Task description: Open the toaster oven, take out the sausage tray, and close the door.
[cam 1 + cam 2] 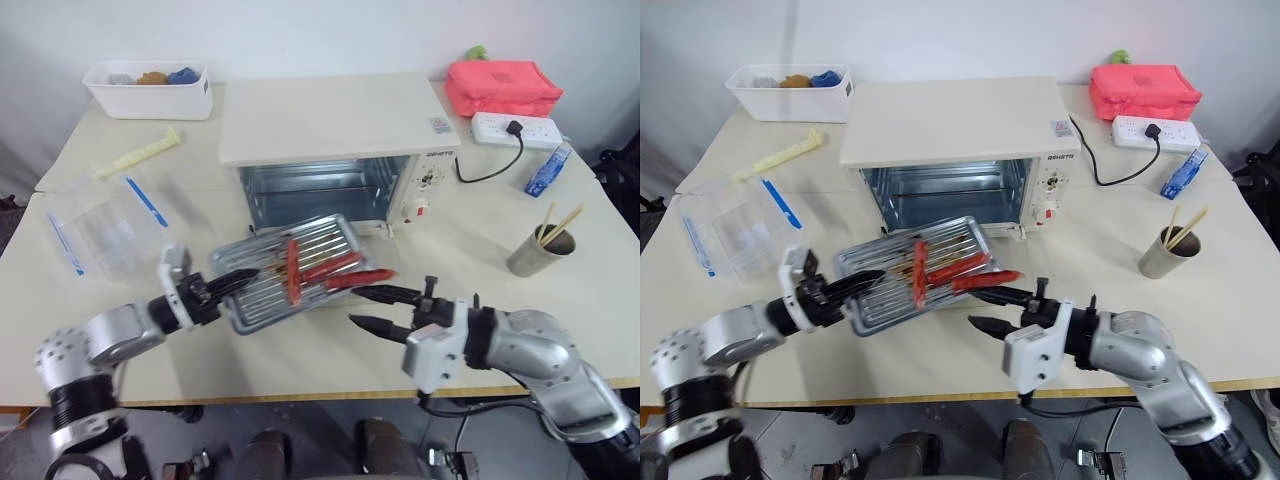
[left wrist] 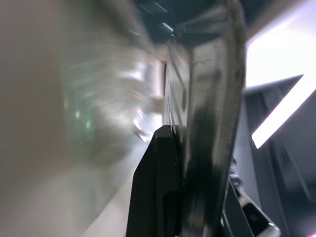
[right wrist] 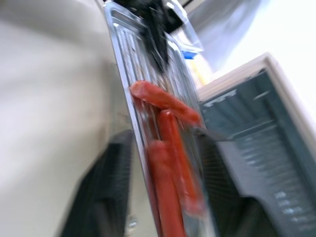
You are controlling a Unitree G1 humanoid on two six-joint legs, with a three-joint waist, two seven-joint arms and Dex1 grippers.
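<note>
At the far left of the table (image 1: 300, 360), a clear plastic box (image 1: 100, 235) with blue trim is being seen lying on the surface, and behind it a white bin (image 1: 150, 92) holding small items is being shown near the back edge, with a pale yellow stick-like item (image 1: 140, 153) lying between them. The left gripper (image 1: 232, 282) is being held closed on the left edge of the sausage tray (image 1: 255, 295), its black fingers (image 2: 158, 187) being pressed against the metal rim in the left wrist view. The tray is being carried tilted above the table, just in front of the toaster oven (image 1: 330, 125), with three red sausages (image 1: 325, 272) being seen lying across its ridged bottom. The oven cavity is being shown exposed and shiny inside; the door cannot be made out behind the tray. To the right of the tray, the right gripper (image 1: 378, 308) is being held with its fingers spread apart, one above and one below the tray's right edge, with no clamping on it being shown. Further right, a metal cup (image 1: 535, 252) with chopsticks is being seen standing on the table, and behind it a white power strip (image 1: 515, 130), a blue packet (image 1: 548, 170) and a red bag (image 1: 503, 87) are being shown near the back right corner
</note>
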